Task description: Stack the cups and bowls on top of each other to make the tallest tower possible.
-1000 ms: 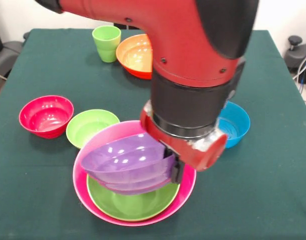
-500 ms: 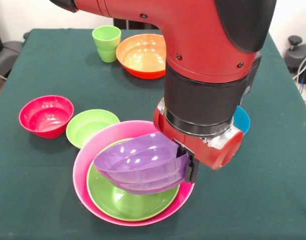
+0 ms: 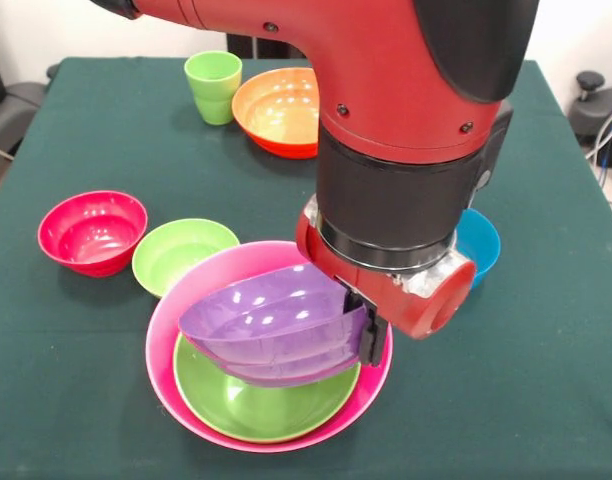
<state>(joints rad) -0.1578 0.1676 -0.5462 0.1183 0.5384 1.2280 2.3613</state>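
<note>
A huge pink bowl (image 3: 168,325) sits near the table's front with a large lime green bowl (image 3: 256,408) nested inside it. Just above them a purple bowl (image 3: 266,318) hangs tilted, with what looks like a second purple one nested under it. My gripper (image 3: 366,335) is shut on the purple bowl's right rim, and one black finger (image 3: 375,343) shows outside the rim. A light green cup (image 3: 213,85) stands at the back next to a large orange bowl (image 3: 276,108). The arm hides part of the orange bowl.
A small red bowl (image 3: 91,230) and a small lime green bowl (image 3: 181,252) sit left of the pink bowl. A small blue bowl (image 3: 480,245) peeks out right of my arm. A dark green cloth (image 3: 526,400) covers the table.
The arm carried the purple bowl to the right over the pink bowl, then came back a little to the left. The other bowls and the cup have not moved.
</note>
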